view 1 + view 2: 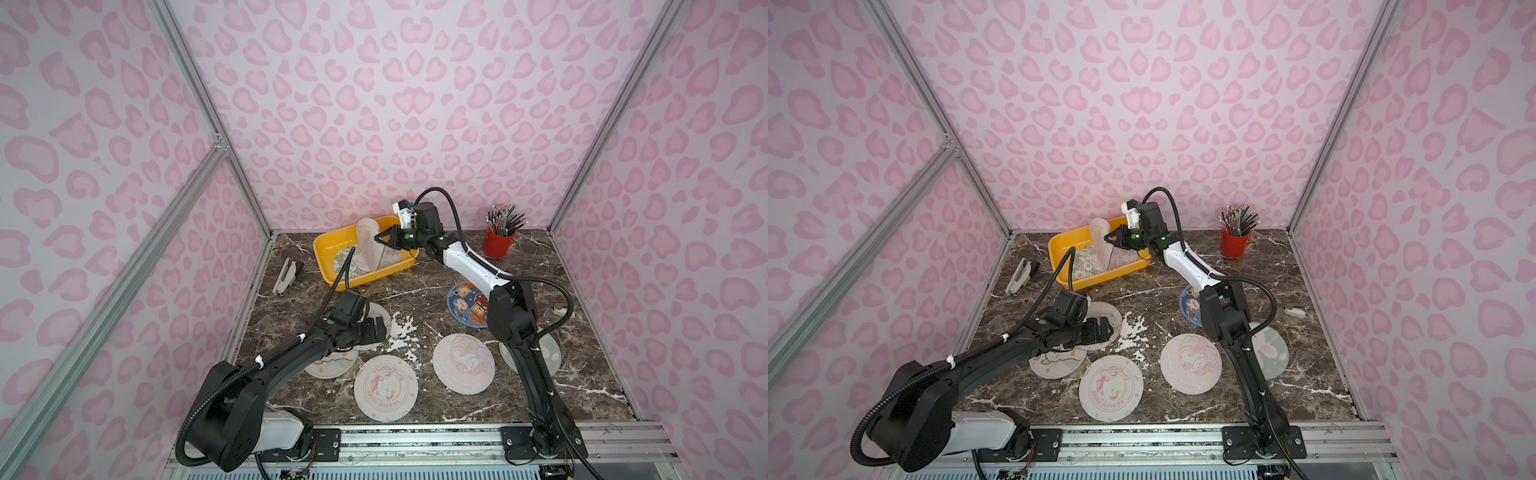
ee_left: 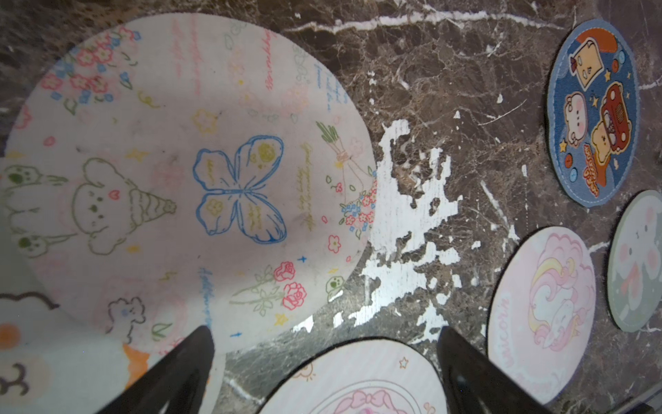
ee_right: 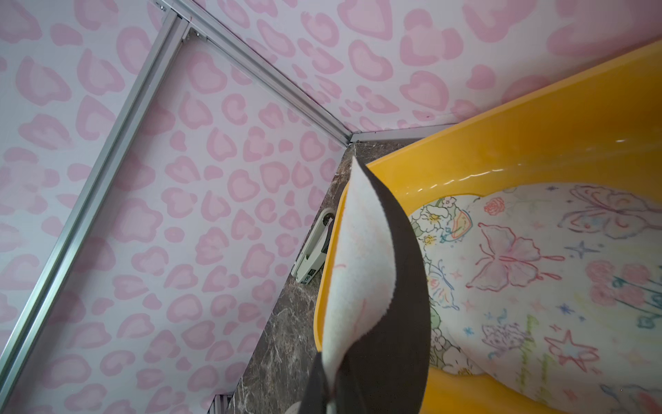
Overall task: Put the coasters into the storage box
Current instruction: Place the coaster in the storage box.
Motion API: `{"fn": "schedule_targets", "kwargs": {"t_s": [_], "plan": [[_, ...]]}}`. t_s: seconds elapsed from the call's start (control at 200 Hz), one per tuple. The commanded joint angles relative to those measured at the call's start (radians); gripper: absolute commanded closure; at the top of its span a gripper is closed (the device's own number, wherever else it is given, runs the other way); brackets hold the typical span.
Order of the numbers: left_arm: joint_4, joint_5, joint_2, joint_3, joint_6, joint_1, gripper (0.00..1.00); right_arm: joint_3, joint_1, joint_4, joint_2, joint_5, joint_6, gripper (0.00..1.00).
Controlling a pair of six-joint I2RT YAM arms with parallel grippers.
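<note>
Pinching the held coaster (image 1: 368, 245) by its rim, your right gripper (image 1: 379, 239) hangs over the far-left storage box (image 1: 322, 257). It curls: judged limp and light. Left gripper (image 2: 326, 344) gapes wide over the near butterfly coaster (image 2: 186, 172); take the rims.

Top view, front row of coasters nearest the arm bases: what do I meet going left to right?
half-hidden pale coaster → rainbow-horse coaster → unicorn coaster → grey-green coaster
</note>
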Motion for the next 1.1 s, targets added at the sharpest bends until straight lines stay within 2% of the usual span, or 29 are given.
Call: {"fn": "schedule_targets", "kwargs": {"t_s": [0.0, 0.135, 0.28, 0.475, 0.565, 0.65, 0.77, 0.905, 1.095], "plan": [[0.005, 0.001, 0.003, -0.001, 0.012, 0.003, 0.01, 0.14, 0.003, 0.029, 0.11, -0.015, 0.05, 1.0], [0.006, 0.0, 0.008, -0.002, 0.014, 0.006, 0.01, 0.311, -0.012, -0.035, 0.246, 0.014, 0.083, 1.0], [0.006, 0.001, 0.011, -0.004, 0.015, 0.009, 0.01, 0.298, -0.032, -0.057, 0.288, 0.049, 0.1, 1.0], [0.006, 0.0, 0.017, 0.001, 0.015, 0.009, 0.01, 0.296, -0.047, -0.164, 0.284, 0.158, 0.032, 1.0], [0.005, -0.001, 0.02, 0.008, 0.017, 0.009, 0.01, 0.294, -0.049, -0.214, 0.265, 0.203, -0.01, 0.84], [0.004, 0.0, 0.025, 0.012, 0.019, 0.011, 0.01, 0.279, -0.051, -0.241, 0.242, 0.238, -0.041, 0.63], [0.002, -0.002, 0.03, 0.02, 0.02, 0.009, 0.01, 0.251, -0.05, -0.281, 0.198, 0.298, -0.081, 0.47], [-0.001, -0.002, 0.03, 0.026, 0.02, 0.01, 0.01, 0.174, -0.05, -0.279, 0.12, 0.356, -0.109, 0.37], [-0.004, 0.001, 0.037, 0.044, 0.025, 0.01, 0.01, 0.117, -0.06, -0.331, 0.055, 0.37, -0.146, 0.33]]}}
